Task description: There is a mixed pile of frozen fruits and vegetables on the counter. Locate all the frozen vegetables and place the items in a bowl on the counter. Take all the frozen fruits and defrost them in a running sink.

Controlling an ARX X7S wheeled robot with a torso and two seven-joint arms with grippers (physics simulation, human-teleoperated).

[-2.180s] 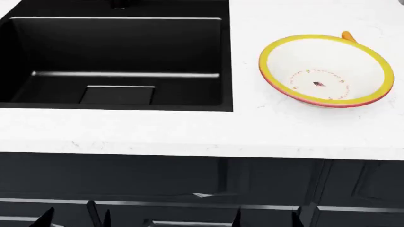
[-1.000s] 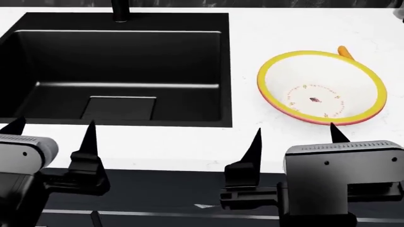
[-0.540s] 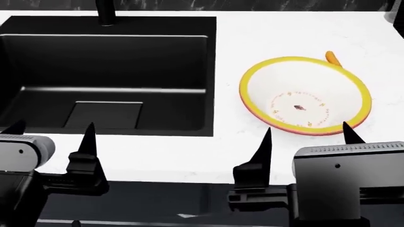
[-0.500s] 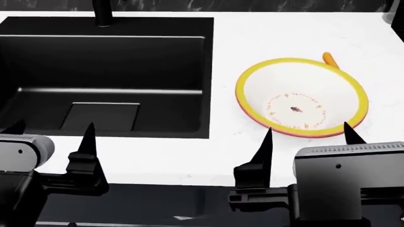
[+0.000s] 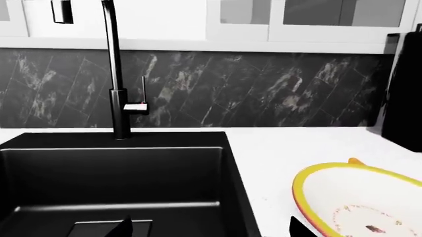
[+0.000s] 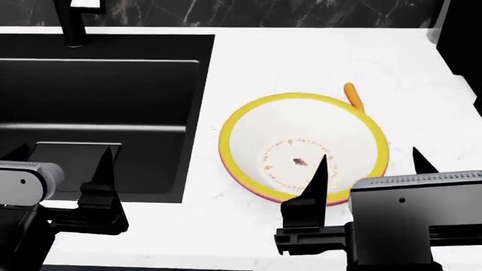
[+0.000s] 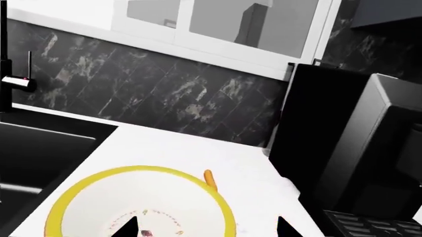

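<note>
Head view shows the wide shallow white bowl with a yellow rim (image 6: pixel 304 148) sitting on the smooth white stone-like surface (image 6: pixel 286 62), just right of the deep rectangular matte-black sink (image 6: pixel 98 107). A slim orange carrot-like piece (image 6: pixel 353 96) lies on the surface at the bowl's far rim, touching it or just beside it; which cannot be told. Inside the bowl only faint pinkish-red markings show.

The right pincer (image 6: pixel 368 172) hangs at the near edge of the bowl, one dark pointed fingertip (image 6: pixel 319 169) over the bowl's near inner wall and the other off its right side. Its fingers stand spread wide and hold nothing. The carrot piece lies beyond it, across the bowl.

The left pincer (image 6: pixel 60 164) sits over the near right part of the sink, well apart from the bowl, its fingers likewise spread and empty.

From the left wrist view, a tall black faucet (image 5: pixel 115 74) rises behind the sink against a dark veined backsplash (image 5: pixel 264 89). From the right wrist view, a black appliance (image 7: pixel 356 158) stands to the right of the bowl.
</note>
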